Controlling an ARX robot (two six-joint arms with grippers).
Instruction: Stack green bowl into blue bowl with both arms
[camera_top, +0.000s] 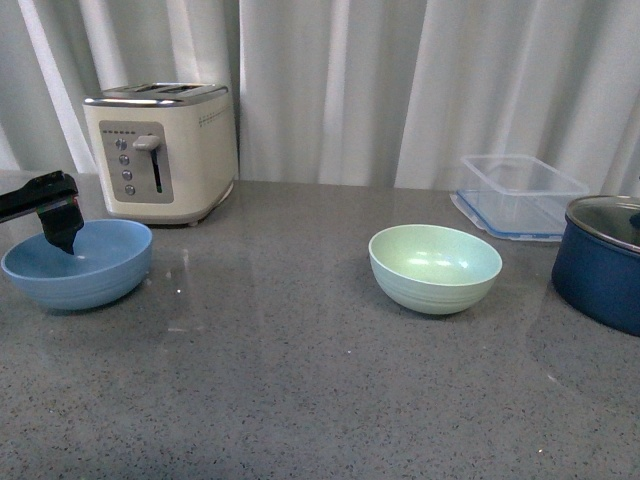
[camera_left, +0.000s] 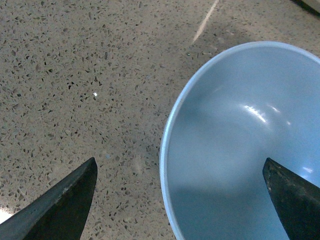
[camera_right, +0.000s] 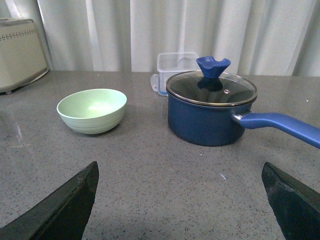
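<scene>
On the left side of the grey speckled counter (camera_top: 300, 390), the blue bowl (camera_top: 95, 278) sits upright, just in front of a cream toaster (camera_top: 165, 150). The left arm (camera_top: 30, 195) comes in from the left edge, dark finger dipping past the bowl's far-left rim.

Left wrist view: the left gripper (camera_left: 180, 167) is spread wide and straddles the rim, with one finger over the bare counter outside the bowl and the other over the inside of it. Nothing is pinched. Whether either finger touches the bowl, I cannot tell.

The green bowl (camera_top: 435, 268) sits upright right of centre, well apart from the blue bowl with open counter between them. It is empty, and faint ridges show near its base.

To its right, at the frame edge, is a navy pot (camera_top: 603, 268) with a glass lid. Farther back, between the bowl and the pot, is a clear plastic container (camera_top: 522, 192) against the white curtain (camera_top: 400, 80).

Right wrist view: the right gripper (camera_right: 179, 172) hangs low over the near counter with its fingers released and wide apart and nothing between them. From here the green bowl is ahead to the left. The pot is ahead to the right, near the bowl but not touching, its blue handle pointing right. The right arm does not show in the front view.
</scene>
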